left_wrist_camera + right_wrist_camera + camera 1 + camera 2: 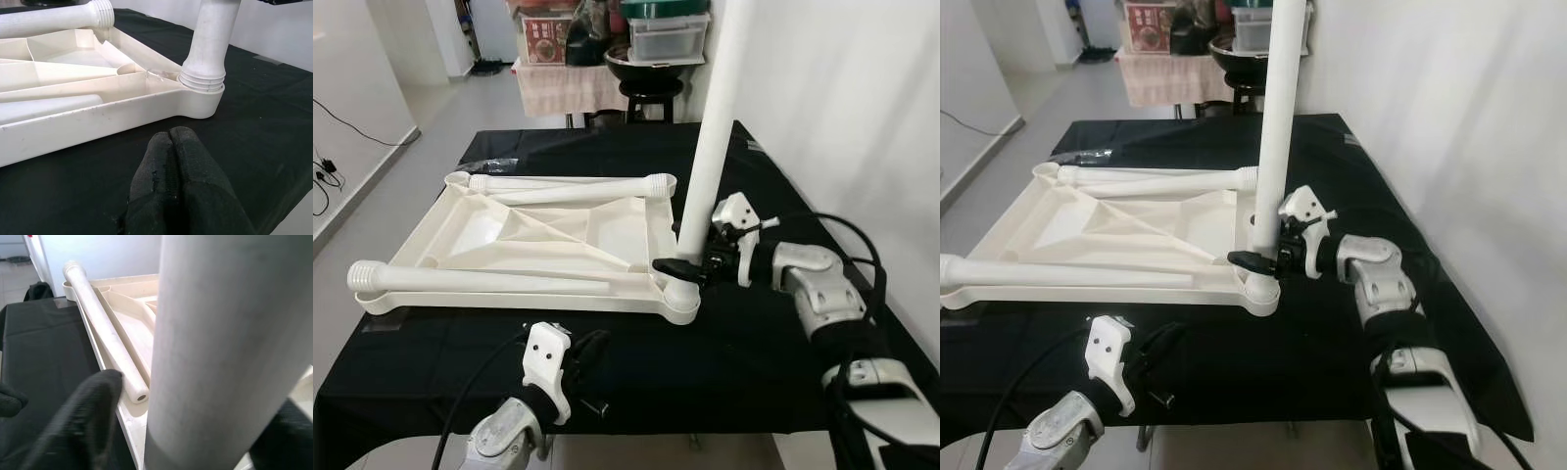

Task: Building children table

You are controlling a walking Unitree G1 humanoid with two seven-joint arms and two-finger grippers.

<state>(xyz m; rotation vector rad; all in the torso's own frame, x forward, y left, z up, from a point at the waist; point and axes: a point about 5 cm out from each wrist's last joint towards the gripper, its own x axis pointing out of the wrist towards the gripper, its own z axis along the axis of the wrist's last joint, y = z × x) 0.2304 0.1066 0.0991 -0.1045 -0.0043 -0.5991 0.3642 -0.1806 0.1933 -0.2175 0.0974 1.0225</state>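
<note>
Item: children's table, part-built, on a black-covered tabletop.

Progress, as judged: one leg of the visible set is fitted; the others are not.
- Table panel, white plastic, lying underside up across the middle of the tabletop, ribs showing.
- Loose leg, near: lying flat along the panel's near edge, unfitted.
- Loose leg, far: lying flat along the panel's far edge, unfitted.
- Upright leg: standing in the near right corner socket; threaded collar sits at the socket rim, so seated or nearly so. Whether fully tightened cannot be told.
- A fourth leg lies beside the far loose leg.

Arms:
- Left tool: low at the near edge of the tabletop, near left of the fitted corner, fingers pressed together and holding nothing, pointing toward the panel, apart from it.
- Right tool: reaching in from the right, forearm roughly level, fingers clasped round the base of the upright leg just above the socket.
</note>
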